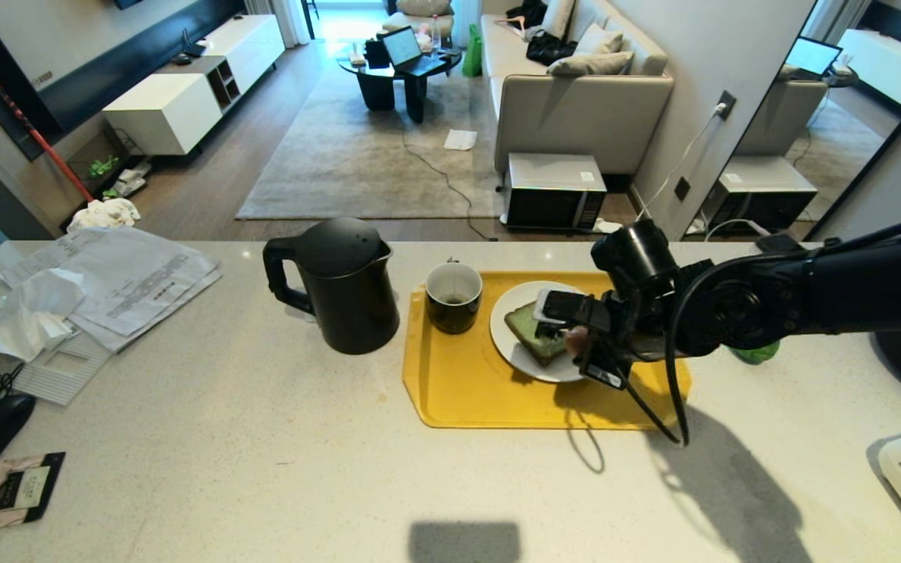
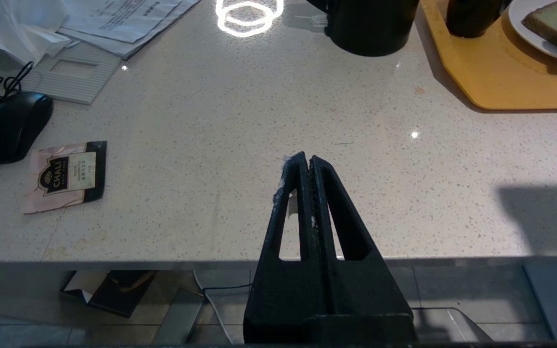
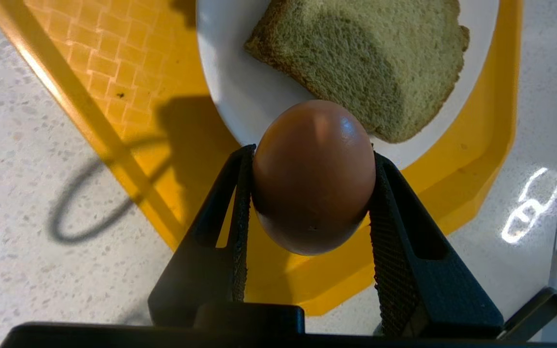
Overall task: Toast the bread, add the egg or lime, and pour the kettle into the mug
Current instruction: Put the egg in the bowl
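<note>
- 1 egg [image 3: 313,176] pinched in right gripper [image 3: 310,159], above plate [image 3: 230,92]
- 1 bread [image 3: 365,63] on plate
- 1 kettle [image 1: 341,285], 1 mug [image 1: 453,297]
- left gripper [image 2: 307,162] pressed together, empty

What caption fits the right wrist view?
Right claw holds the egg above the plate with bread.

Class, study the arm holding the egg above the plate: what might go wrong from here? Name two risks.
1. The right end effector pinches the smooth brown egg only at its sides; it may slip or crack.
2. Released here, it may roll off the white round plate with the green bread slice onto the yellow plastic tray.
</note>
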You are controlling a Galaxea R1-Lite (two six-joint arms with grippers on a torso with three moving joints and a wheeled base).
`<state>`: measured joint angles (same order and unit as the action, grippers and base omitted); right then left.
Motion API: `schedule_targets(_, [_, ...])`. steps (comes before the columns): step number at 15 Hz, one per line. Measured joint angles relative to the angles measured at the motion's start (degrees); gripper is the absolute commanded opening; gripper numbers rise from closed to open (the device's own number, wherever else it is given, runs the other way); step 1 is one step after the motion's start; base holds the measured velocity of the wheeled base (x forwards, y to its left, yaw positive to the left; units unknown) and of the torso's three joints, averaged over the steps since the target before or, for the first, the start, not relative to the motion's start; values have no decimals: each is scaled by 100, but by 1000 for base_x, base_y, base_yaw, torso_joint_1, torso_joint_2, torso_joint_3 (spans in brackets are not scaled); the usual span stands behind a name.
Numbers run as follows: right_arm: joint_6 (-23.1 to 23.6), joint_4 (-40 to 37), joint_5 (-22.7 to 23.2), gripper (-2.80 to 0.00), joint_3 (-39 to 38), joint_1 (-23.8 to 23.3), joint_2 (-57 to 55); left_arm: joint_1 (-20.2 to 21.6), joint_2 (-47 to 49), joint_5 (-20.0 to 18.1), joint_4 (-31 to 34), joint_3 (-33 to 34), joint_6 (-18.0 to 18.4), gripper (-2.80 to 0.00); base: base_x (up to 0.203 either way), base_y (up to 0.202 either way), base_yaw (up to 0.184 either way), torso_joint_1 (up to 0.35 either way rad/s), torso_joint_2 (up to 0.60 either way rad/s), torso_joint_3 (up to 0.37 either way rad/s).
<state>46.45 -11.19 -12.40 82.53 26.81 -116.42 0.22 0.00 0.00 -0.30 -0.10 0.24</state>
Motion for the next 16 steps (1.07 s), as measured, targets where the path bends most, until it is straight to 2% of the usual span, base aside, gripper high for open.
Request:
schedule_targets(7, [-1,18,-179,-280,802,-170,-747,0,0,0,-2,0,-2,-280,0,0,0,0,0,0])
schedule_targets(16, [89,23,-185,-280,651,-453,-926,0,0,-2,0,0,6,-280,0,0,0,0,0,0])
